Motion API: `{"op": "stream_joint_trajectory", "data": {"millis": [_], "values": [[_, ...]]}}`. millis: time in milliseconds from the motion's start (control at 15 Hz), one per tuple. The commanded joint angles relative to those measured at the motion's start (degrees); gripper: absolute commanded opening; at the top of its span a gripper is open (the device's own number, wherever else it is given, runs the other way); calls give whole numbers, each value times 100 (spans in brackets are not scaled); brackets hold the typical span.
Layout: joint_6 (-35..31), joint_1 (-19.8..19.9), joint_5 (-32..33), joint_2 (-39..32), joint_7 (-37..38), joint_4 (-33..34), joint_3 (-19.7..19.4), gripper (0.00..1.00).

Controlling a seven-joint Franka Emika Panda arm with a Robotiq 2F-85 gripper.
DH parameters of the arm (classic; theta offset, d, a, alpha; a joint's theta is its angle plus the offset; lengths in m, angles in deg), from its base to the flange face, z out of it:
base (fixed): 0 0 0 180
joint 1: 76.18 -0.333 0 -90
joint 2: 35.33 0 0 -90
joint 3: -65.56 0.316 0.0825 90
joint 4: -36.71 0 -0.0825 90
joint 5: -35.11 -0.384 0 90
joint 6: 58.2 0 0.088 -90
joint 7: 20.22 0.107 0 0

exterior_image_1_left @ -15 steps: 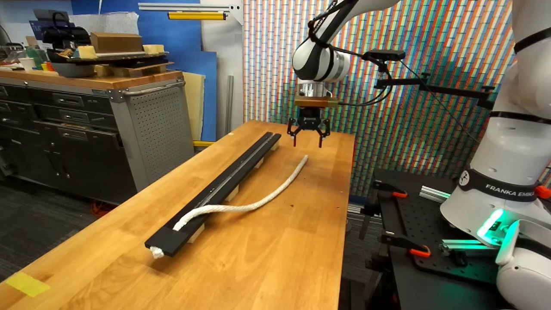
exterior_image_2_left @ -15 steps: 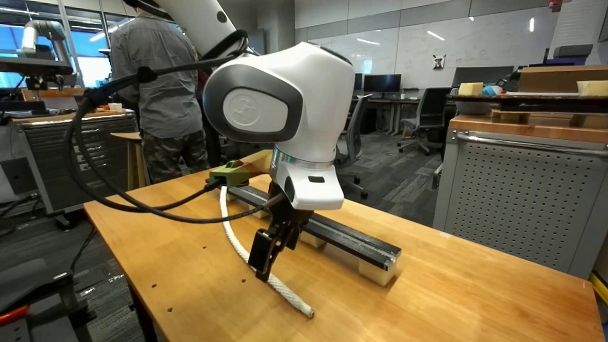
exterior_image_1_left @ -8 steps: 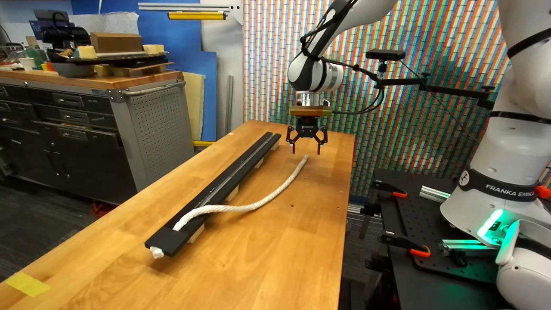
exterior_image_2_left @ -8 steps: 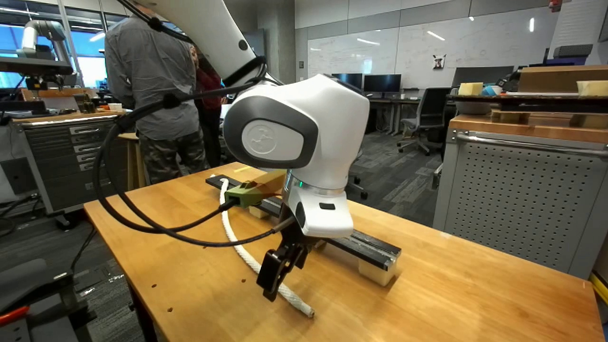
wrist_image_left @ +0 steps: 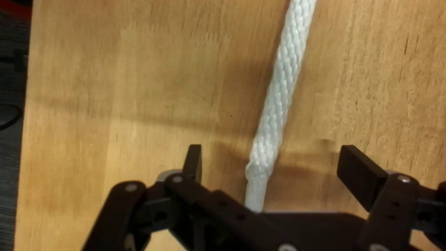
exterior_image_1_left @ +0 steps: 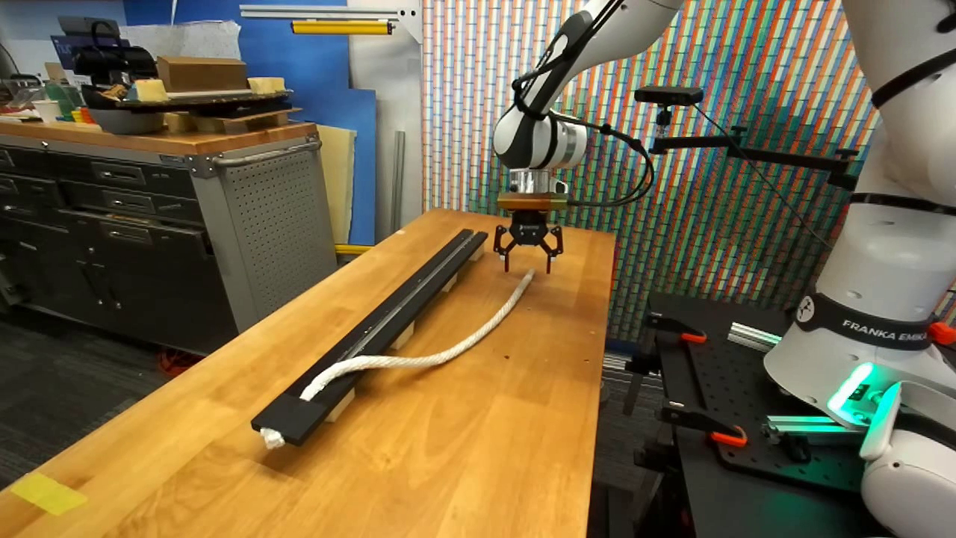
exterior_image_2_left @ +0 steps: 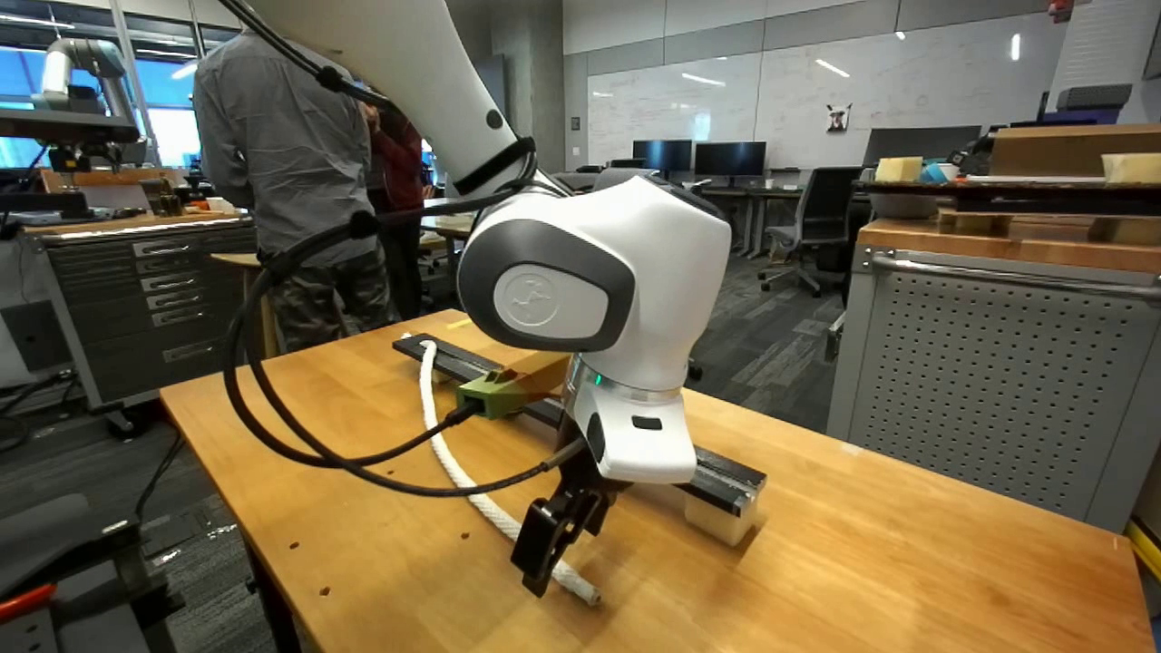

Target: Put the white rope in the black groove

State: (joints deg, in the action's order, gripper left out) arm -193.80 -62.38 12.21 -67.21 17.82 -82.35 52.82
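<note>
In an exterior view, one wooden table [exterior_image_1_left: 463, 448] carries one long, straight black bar with a channel along its top [exterior_image_1_left: 377, 329], propped on four visible pale blocks [exterior_image_1_left: 404, 335]. One white braided rope [exterior_image_1_left: 426, 362] lies over the channel only at the end nearest the camera, then curves off across the wood to one free end well apart from the bar. One white tuft [exterior_image_1_left: 272, 438] shows at the bar's near tip; whether it is part of the rope cannot be told. One white robot arm [exterior_image_1_left: 541, 138] carries one black two-fingered gripper [exterior_image_1_left: 528, 265] near that free end. One piece of yellow tape [exterior_image_1_left: 48, 493] marks the table. In an exterior view, two people, a person in a grey shirt [exterior_image_2_left: 290, 163] and a person in a red top [exterior_image_2_left: 399, 168], stand beyond the table; one green boxy housing [exterior_image_2_left: 497, 393] sits at the wrist, and one finger crosses in front of the rope, short of its tip. In the wrist view, two black finger pads [wrist_image_left: 360, 177] stand spread, one on each side of the rope with a gap to both; the rope's very end is hidden behind the black linkage, and the pads' height above the wood cannot be told.
</note>
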Motion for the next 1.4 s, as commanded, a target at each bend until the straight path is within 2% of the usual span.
{"op": "stream_joint_trajectory", "data": {"millis": [0,67,200,800,933,1333], "values": [[8,14,-105,-217,150,258,-51,100],[9,1,-82,-257,206,282,-70,100],[4,10,-91,-302,245,311,-71,73],[-128,11,-120,-170,217,259,-61,2],[-178,26,-147,-133,187,217,-49,0],[-429,-39,-88,205,334,-31,-179,3]]}}
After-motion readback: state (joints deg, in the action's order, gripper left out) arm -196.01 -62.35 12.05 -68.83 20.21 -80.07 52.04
